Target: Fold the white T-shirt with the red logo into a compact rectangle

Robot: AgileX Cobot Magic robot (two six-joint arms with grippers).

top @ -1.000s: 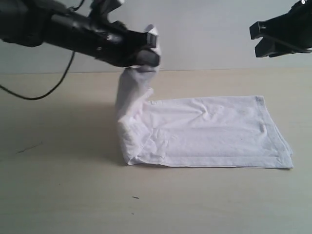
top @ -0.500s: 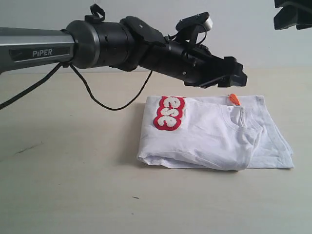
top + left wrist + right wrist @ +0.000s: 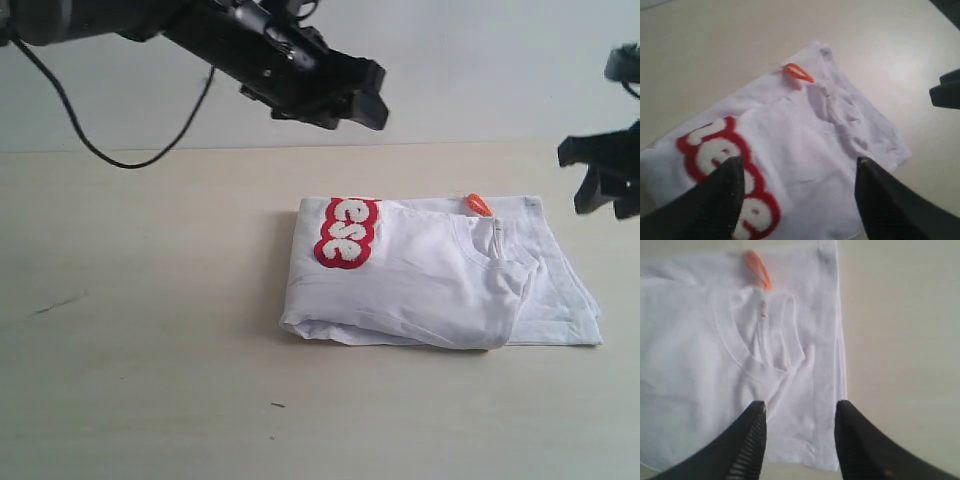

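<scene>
The white T-shirt lies folded in a rough rectangle on the table, its left part laid over the rest. Part of the red logo shows on the top layer near the left fold. The orange neck tag sticks out at the far edge by the collar. My left gripper hangs open well above the shirt's far left corner; between its fingers I see the red logo and the white T-shirt. My right gripper is open in the air beside the shirt's right edge, over the white T-shirt.
The shirt rests on a pale beige table with a plain grey wall behind. A black cable trails from the left arm. A small dark mark lies near the front.
The left gripper carried the shirt's left side over to the right, let it go, and has drawn back up and to the left. The right gripper has come down beside the shirt.
</scene>
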